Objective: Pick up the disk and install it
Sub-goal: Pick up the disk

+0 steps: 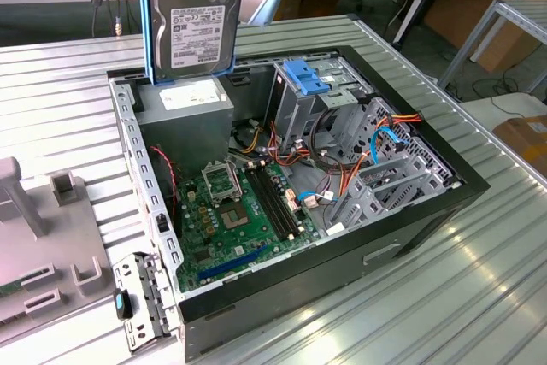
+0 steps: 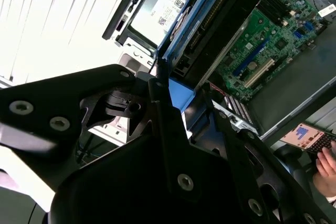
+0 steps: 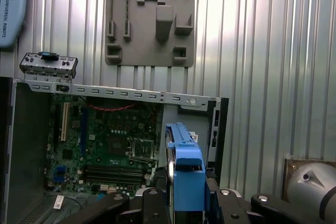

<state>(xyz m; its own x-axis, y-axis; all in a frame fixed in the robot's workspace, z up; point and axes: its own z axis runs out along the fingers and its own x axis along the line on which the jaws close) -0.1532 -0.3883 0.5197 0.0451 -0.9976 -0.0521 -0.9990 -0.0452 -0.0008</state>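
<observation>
Clearance is what I am watching. The claw (image 3: pixel 188 203) is holding the blue bracket of the disk (image 1: pixel 195 19) and keeping it still.

In the exterior view the disk is hanging upright at about eleven o'clock from the middle of the open case (image 1: pixel 342 273), with its label facing the camera. Its lower edge is lining up over the top of the power-supply box (image 1: pixel 186 121). I cannot tell how much air is lying between them.

The drive cage (image 1: pixel 299 117), with its blue latch (image 1: pixel 305 79) on top, is standing at about one o'clock, just beside the box. Orange, red and black cables (image 1: pixel 342 164) are crowding the three o'clock side around the grey metal bays.

The motherboard (image 1: pixel 235 211) is lying flat on the case floor toward six o'clock, and that is giving the most open room inside the walls. The case's upright walls are rimming all four sides.

Outside the case, the ribbed metal table (image 1: pixel 479 297) is lying open from three to five o'clock. A grey fixture plate (image 1: pixel 38 245) is sitting at nine o'clock, near the case wall. A small loose bracket (image 1: pixel 141 305) is lying just beside the corner at seven o'clock.

In the second wrist view, a person's hand (image 2: pixel 326 165) is showing beyond the case.
</observation>
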